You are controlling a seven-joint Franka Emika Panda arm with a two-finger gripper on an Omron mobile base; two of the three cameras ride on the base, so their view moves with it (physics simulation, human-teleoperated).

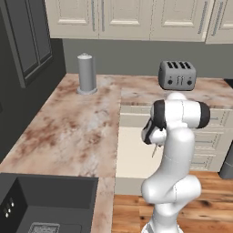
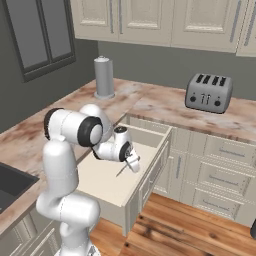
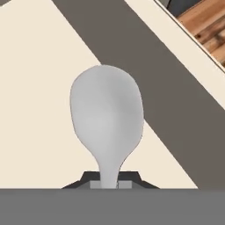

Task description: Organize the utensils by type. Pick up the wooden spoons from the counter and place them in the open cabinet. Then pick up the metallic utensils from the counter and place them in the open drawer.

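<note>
Metal spoon (image 3: 107, 127) sits clamped in the gripper (image 3: 110, 183), fingers pinched tight on its thin neck w/ the pale grey oval bowl pointing to 12 o'clock in the hand view, over the cream floor of the open drawer (image 3: 30, 88). A broad dark band, the drawer's inner side wall, runs from 11 to 5 o'clock beside that floor, and wood flooring (image 3: 204, 24) peeks in at 1 o'clock past the drawer rim. In the right base view the gripper (image 2: 131, 162) hangs above the drawer (image 2: 107, 182), spoon (image 2: 123, 170) showing as a thin grey sliver slanting down toward 7 o'clock from the fingers, not touching the drawer floor as far as I can tell. Drawer is pulled out from the cream cabinets under the marbled worktop (image 2: 165, 107), its front (image 2: 150, 177) at 4 o'clock of the gripper. In the left base view the gripper (image 1: 156, 144) is mostly hidden behind the white arm (image 1: 175, 150); spoon (image 1: 154, 151) is a short dark sliver just below it, over the drawer (image 1: 132, 154). Toaster (image 1: 177, 75) stands on the worktop (image 1: 77, 127) at 12 o'clock of the arm, grey paper towel roll (image 1: 86, 73) upright at 10 o'clock, dark sink (image 1: 41, 205) at 8 o'clock. Same toaster (image 2: 209, 92) and roll (image 2: 104, 76) show from the right side, well apart.
</note>
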